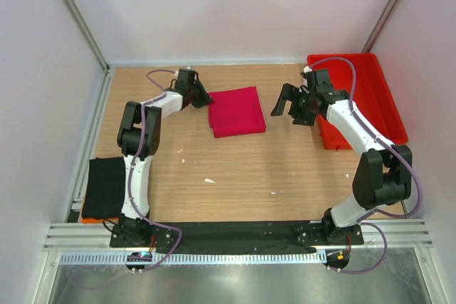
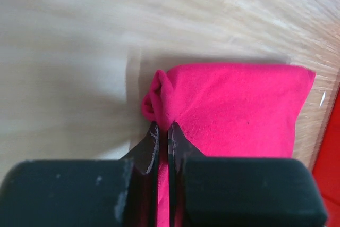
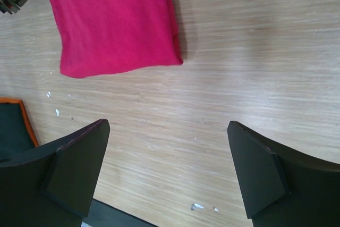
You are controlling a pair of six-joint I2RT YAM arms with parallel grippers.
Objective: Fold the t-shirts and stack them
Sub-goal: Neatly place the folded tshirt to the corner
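Observation:
The crimson-pink t-shirt (image 1: 237, 111) lies folded into a rectangle on the wooden table at the back middle. It also shows in the left wrist view (image 2: 239, 107) and the right wrist view (image 3: 111, 19). My left gripper (image 1: 206, 100) is at its left edge, shut on a pinch of pink cloth (image 2: 162, 126). My right gripper (image 1: 283, 105) is open and empty, just right of the shirt above bare wood (image 3: 169, 126). The black t-shirt (image 1: 104, 186) lies folded at the table's left edge, on something orange.
A rigid red plastic tray (image 1: 370, 90) stands at the back right, behind my right arm. Small white scraps (image 1: 209, 180) lie on the wood. A black strip (image 1: 235, 231) runs along the near edge between the arm bases.

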